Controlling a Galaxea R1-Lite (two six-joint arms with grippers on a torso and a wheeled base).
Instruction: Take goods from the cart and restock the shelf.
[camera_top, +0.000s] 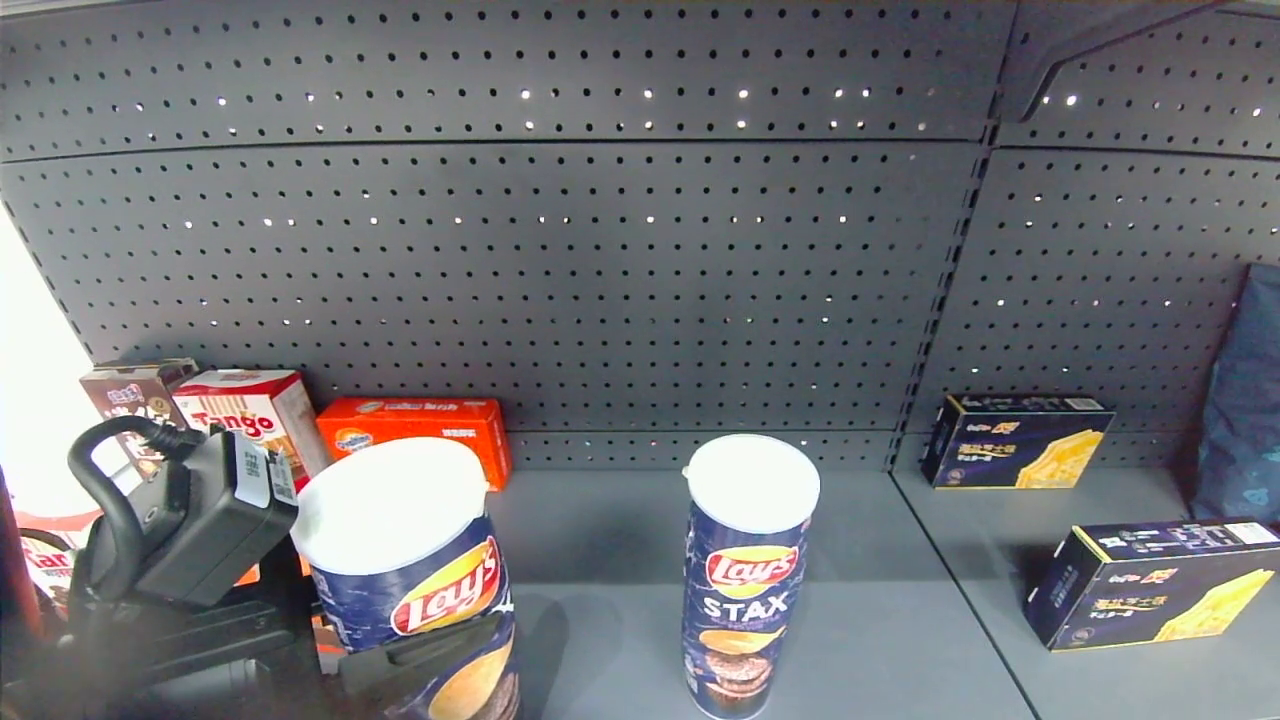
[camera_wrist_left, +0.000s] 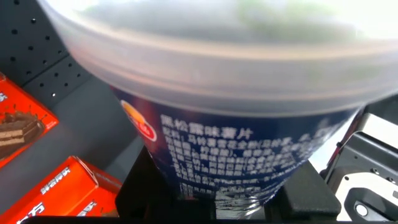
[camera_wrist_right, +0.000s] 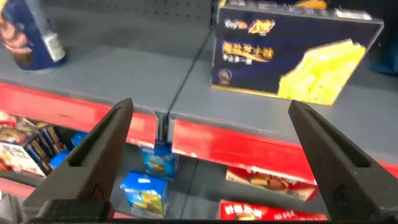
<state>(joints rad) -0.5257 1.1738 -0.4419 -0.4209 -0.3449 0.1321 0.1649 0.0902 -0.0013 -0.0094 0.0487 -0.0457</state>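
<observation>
Pegboard back panel (camera_top: 600, 280) and shelf deck (camera_top: 620, 600): matt grey painted metal, smooth. Chip canister (camera_top: 410, 600) at 7 o'clock: glossy printed wrap, frosted plastic lid (camera_top: 390, 505). Navy box (camera_top: 1015, 440) at 3 o'clock: glossy cardboard.

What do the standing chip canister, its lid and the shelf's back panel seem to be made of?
The standing chip canister: likely cardboard tube, glossy printed wrap. Its lid: probably plastic, matte white, smooth rim. The back panel: apparently painted sheet metal, dark matte, regular punched holes.

Dark perforated wall (camera_top: 600, 280) behind grey shelf (camera_top: 620, 540)
</observation>
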